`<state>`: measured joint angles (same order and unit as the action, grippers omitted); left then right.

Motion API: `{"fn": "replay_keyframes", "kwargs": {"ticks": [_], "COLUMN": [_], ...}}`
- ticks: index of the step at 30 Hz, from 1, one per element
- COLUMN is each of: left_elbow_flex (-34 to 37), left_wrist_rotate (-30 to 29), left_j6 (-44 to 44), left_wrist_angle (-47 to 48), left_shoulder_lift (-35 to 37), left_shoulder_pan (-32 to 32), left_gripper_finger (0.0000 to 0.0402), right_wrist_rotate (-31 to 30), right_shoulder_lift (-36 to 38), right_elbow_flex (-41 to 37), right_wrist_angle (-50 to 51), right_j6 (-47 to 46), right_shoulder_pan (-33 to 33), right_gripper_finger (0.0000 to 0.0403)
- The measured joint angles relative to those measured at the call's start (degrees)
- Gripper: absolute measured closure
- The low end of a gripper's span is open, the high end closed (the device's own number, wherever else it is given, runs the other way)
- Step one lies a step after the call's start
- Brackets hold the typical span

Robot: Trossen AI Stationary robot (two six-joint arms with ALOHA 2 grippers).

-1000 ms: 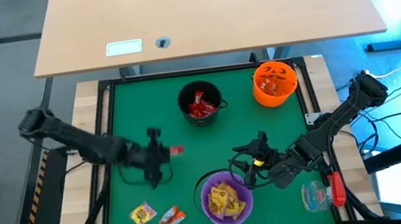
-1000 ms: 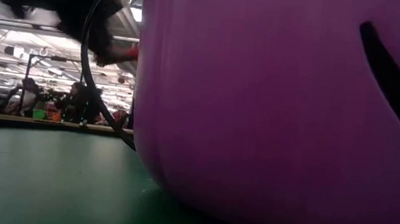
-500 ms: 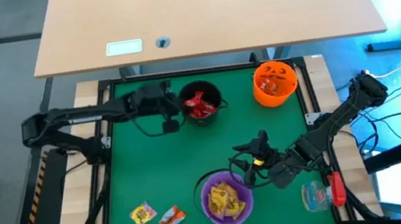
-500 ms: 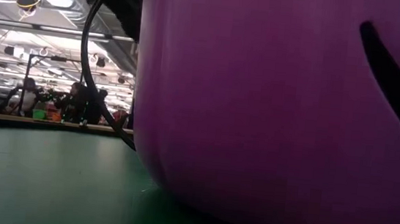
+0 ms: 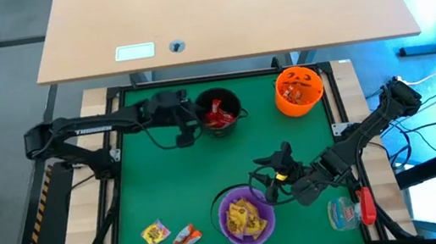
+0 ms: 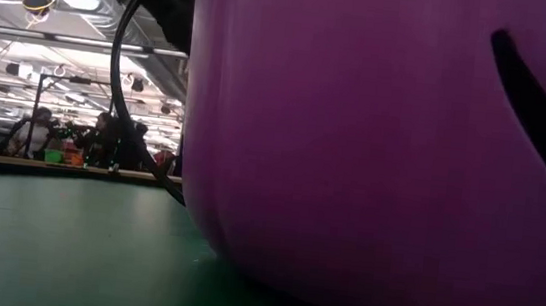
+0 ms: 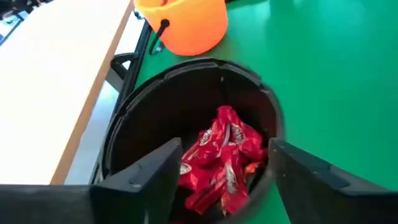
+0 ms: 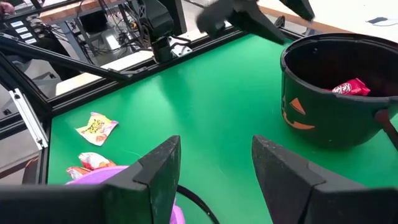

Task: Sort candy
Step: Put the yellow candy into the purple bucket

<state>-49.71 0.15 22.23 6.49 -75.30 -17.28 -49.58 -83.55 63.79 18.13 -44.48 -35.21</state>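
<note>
Left end effector (image 5: 187, 130) hangs released over the black bucket (image 5: 218, 111) of red candy (image 7: 224, 155); right end effector (image 5: 266, 175), fingers spread, empty beside the purple bucket (image 5: 246, 215).

No readable text is showing anywhere

A white label (image 5: 135, 51) is lying on the tan table (image 5: 270, 3) in the high view, but whatever is printed on it is coming through too small to read. The red candy wrappers (image 7: 225, 155) in the black bowl (image 7: 155, 106) are carrying white lettering in the left wrist view, yet it is staying too blurred to make out. The yellow wrapper (image 8: 96, 127) on the green mat is showing dark marks only, not legible words.
</note>
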Motion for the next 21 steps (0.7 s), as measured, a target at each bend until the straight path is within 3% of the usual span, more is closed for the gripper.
{"fn": "replay_keyframes", "kwargs": {"ticks": [3,6,8,13,17,21], "left_elbow_flex": [0.0,-0.1,-0.1,0.0,1.5,2.6], "left_wrist_rotate": [-0.3,3.7,4.7,-3.5,-3.6,-8.2], "left_j6": [-2.4,-7.1,-9.7,-25.2,-40.8,-52.8], "left_wrist_angle": [3.8,12.1,21.1,41.2,40.8,38.7], "left_shoulder_lift": [4.3,10.4,13.5,15.4,15.2,13.7], "left_shoulder_pan": [1.7,6.7,13.6,37.4,54.8,65.9], "left_gripper_finger": [0.0156,0.0151,0.0152,0.0161,0.0162,0.0162], "right_wrist_rotate": [0.0,0.3,0.2,-0.6,-1.0,-0.7], "right_shoulder_lift": [0.0,0.0,0.0,0.0,0.0,0.0], "right_elbow_flex": [0.0,0.0,0.0,0.0,0.0,0.0], "right_wrist_angle": [0.1,0.3,1.1,2.3,1.8,1.8], "right_j6": [0.0,0.0,0.0,-0.1,-0.2,-1.7], "right_shoulder_pan": [0.0,0.0,0.0,0.0,0.0,0.0], "right_gripper_finger": [0.0205,0.0205,0.0205,0.0205,0.0205,0.0205]}}
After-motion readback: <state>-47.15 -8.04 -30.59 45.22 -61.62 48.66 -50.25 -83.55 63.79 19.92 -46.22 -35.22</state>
